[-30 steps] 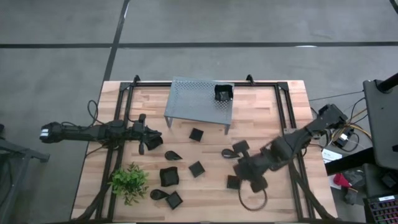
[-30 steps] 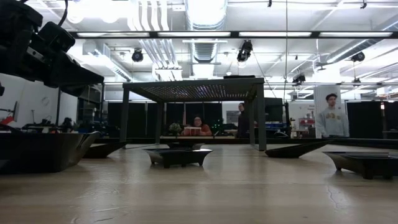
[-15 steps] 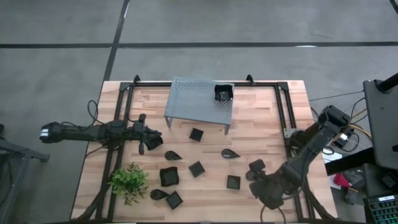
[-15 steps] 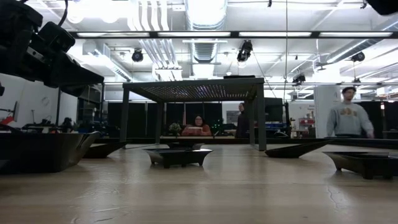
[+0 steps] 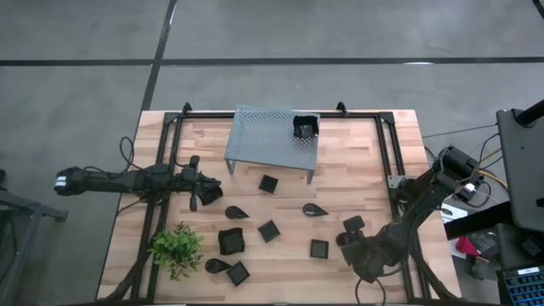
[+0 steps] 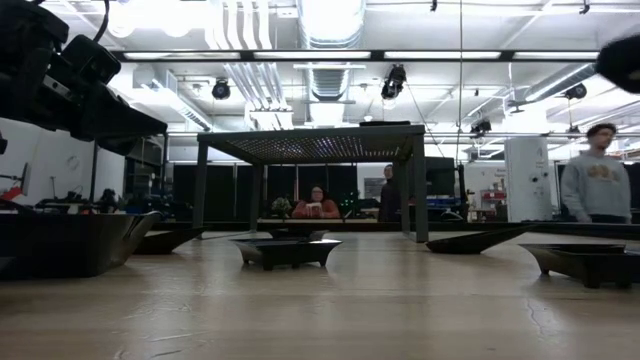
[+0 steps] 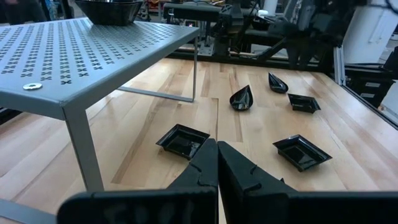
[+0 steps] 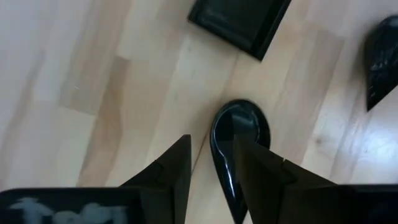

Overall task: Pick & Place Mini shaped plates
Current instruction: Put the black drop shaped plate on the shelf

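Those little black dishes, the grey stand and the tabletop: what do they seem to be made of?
The little black dishes look like glossy plastic or glazed ceramic: light glints off their rims, and I cannot tell which. The grey stand seems to be painted sheet metal, thin, matte and punched with small crosses. The tabletop looks like pale wood planks, with visible grain and seams.

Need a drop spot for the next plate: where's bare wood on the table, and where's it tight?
Bare wood between the grey perforated metal rack and the right frame rail; a smaller patch left of the rack. Crowded: black mini plates from the rack's front to the green leafy plant. Right gripper is over a black teardrop plate by that rail.
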`<control>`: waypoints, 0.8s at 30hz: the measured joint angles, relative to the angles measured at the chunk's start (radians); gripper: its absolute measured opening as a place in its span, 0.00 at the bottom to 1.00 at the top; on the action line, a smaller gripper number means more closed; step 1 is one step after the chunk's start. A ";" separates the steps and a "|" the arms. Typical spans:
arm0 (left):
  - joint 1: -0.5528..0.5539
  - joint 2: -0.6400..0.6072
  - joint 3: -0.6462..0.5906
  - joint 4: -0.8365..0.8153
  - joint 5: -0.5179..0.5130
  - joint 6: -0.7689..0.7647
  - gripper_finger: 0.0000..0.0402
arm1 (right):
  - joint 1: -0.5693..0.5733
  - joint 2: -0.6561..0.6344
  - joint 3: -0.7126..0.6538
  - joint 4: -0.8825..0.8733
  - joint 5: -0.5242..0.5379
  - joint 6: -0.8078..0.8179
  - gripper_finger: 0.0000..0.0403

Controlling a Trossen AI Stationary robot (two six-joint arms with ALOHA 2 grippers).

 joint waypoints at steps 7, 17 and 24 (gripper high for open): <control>0.000 0.000 0.000 -0.001 0.000 0.000 0.00 | 0.000 0.063 -0.022 0.016 0.000 0.017 0.26; 0.000 0.001 0.000 0.000 0.000 0.000 0.00 | 0.001 0.105 -0.028 0.016 -0.001 0.017 0.23; 0.000 0.001 0.000 0.000 0.000 0.000 0.00 | 0.000 0.115 -0.034 0.017 -0.002 0.017 0.20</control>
